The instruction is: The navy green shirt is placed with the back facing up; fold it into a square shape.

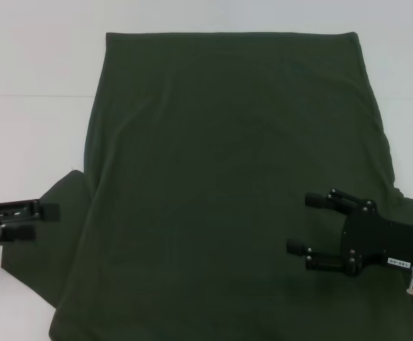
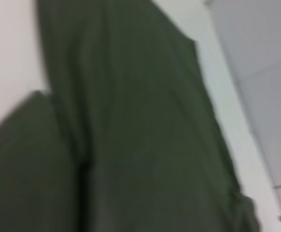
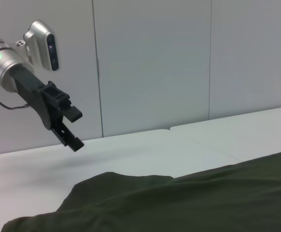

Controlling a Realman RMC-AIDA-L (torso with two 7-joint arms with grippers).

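The navy green shirt (image 1: pixel 228 192) lies spread flat on the white bench (image 1: pixel 36 71) in front of me, its plain side up, with no lettering showing. Its straight hem sits at the far edge, and the cloth widens toward me until it runs out of the head view at the near edge. A sleeve (image 1: pixel 43 234) sticks out on my left side, lying flat on the bench.

My left gripper (image 1: pixel 42 222) hangs over the outer part of that sleeve, near the bench's left margin. Its two fingers (image 1: pixel 47 211) point inward toward the shirt, spread apart with nothing between them. From the right wrist view the same gripper (image 3: pixel 75 129) is seen raised above the bench, clear of the cloth, with a gap of air beneath it.

My right gripper (image 1: pixel 307 224) is over the right part of the shirt, near the side closest to me. Its fingers (image 1: pixel 320 199) point left across the cloth, spread wide and empty. They float clear above the cloth.

The left wrist view shows the shirt's (image 2: pixel 131 135) body and sleeve against the pale bench (image 2: pixel 10 58).
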